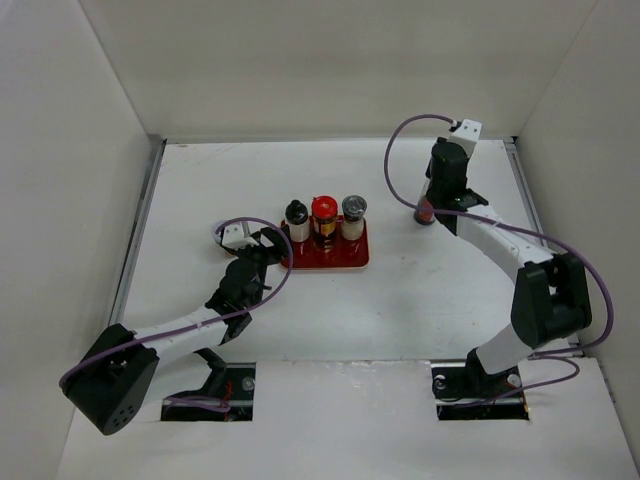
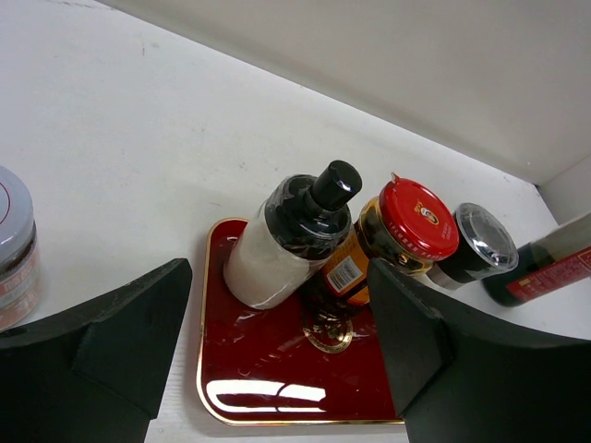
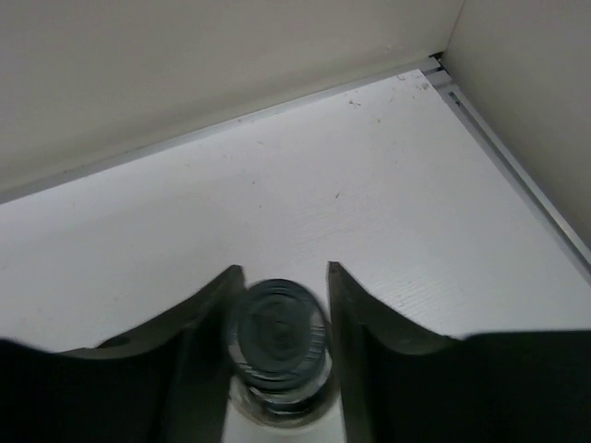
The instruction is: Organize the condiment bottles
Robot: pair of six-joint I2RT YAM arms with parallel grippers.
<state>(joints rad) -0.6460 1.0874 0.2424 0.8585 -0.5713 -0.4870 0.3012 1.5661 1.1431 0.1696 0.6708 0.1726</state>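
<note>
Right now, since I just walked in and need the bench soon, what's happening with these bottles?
The right gripper is closed around the top of the tall bottle, which stands on the table right of the red tray. The left gripper hovers open and empty at the tray's left edge. The white bottle, red-lidded jar and grey-lidded jar stand in a row on the tray; a pale-lidded jar sits off it.

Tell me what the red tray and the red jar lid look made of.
Red tray: glossy lacquered plastic or metal, likely; it mirrors the lights and has a gold rim. Red lid: probably painted metal, with a smooth sheen and printed emblem.
</note>
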